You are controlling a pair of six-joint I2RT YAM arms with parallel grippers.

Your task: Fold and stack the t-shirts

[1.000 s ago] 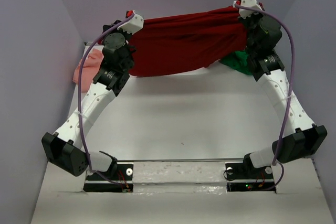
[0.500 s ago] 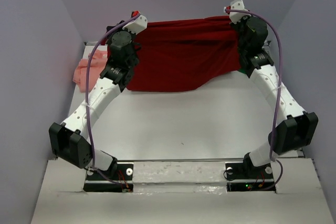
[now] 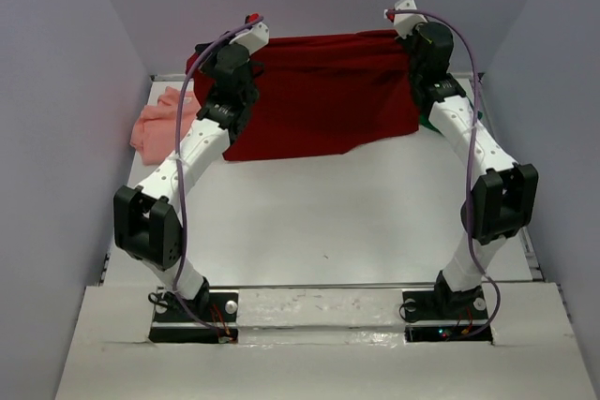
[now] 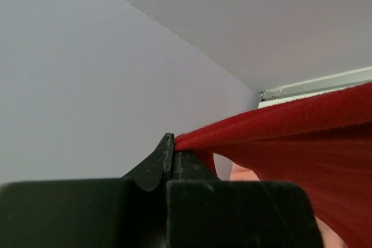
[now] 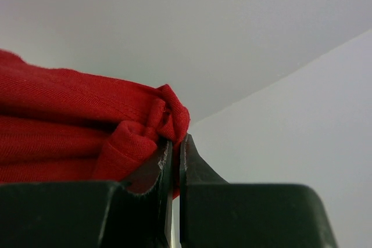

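Note:
The dark red t-shirt [image 3: 323, 91] hangs stretched between both raised arms at the back of the table, its lower edge draping onto the surface. My left gripper [image 3: 251, 21] is shut on its left top corner; in the left wrist view [image 4: 173, 142] the red cloth [image 4: 302, 137] runs off to the right. My right gripper [image 3: 396, 14] is shut on the right top corner, where the cloth [image 5: 87, 126] bunches left of the jaws [image 5: 176, 143]. The salmon pink t-shirt [image 3: 159, 119] lies crumpled at the back left. Only a sliver of the green t-shirt [image 3: 425, 125] peeks out behind the right arm.
Grey walls close in the table [image 3: 319, 222] on the left, back and right. Both arm bases [image 3: 192, 311] [image 3: 445, 311] sit at the near edge. Purple cables loop along each arm.
Both arms have lowered and drawn closer together, bringing the dark red shirt down. The right arm now covers nearly all of the green shirt.

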